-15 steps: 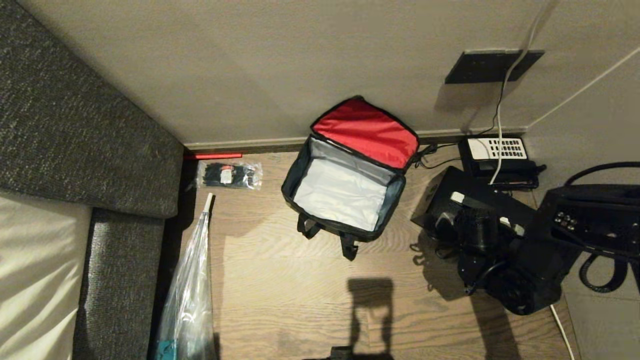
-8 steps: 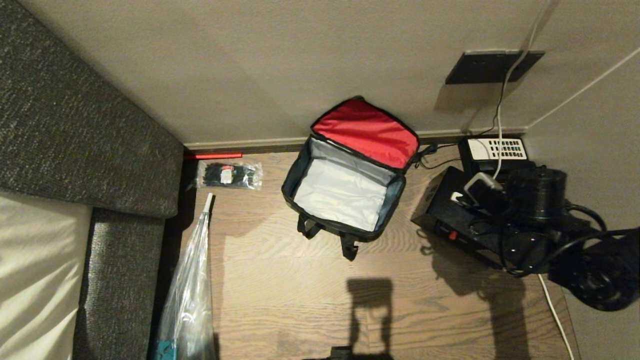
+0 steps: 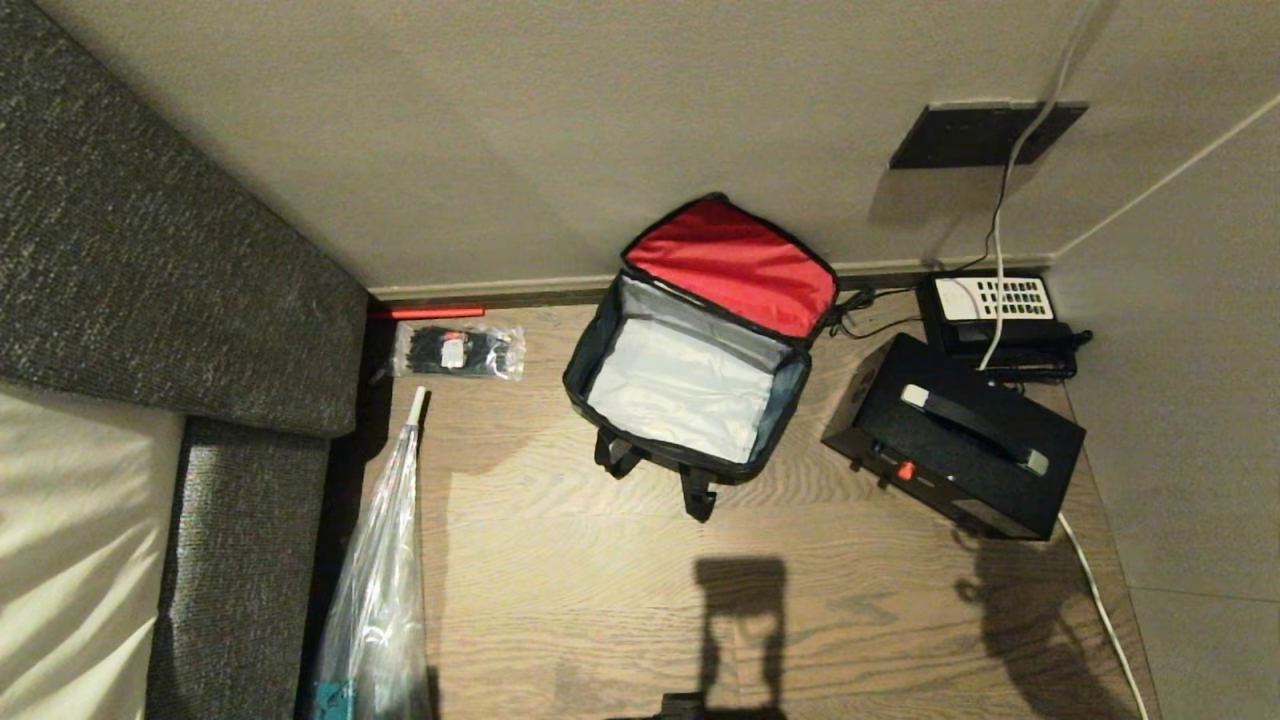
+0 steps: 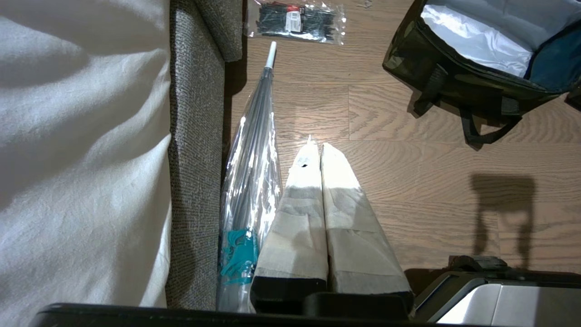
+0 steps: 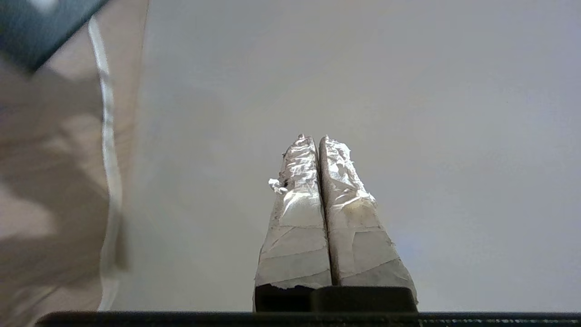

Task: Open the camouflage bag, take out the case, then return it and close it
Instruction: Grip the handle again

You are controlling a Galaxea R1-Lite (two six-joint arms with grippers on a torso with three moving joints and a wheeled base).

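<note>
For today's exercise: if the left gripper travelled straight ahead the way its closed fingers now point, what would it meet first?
Most likely the bare wooden floor. The left gripper points down between the wrapped umbrella and the camouflage bag, roughly towards the packet of cable ties. Depth is hard to judge, so this is a best guess.

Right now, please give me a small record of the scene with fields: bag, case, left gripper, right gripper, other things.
bag: camouflage bag on the floor by the wall, lid open, red lining showing, inside empty
case: black case on the floor right of the bag, outside it, handle up
left gripper: left gripper shut, over the floor beside an umbrella
right gripper: right gripper shut, empty, facing a wall
other things: telephone, cable-tie pack
</note>
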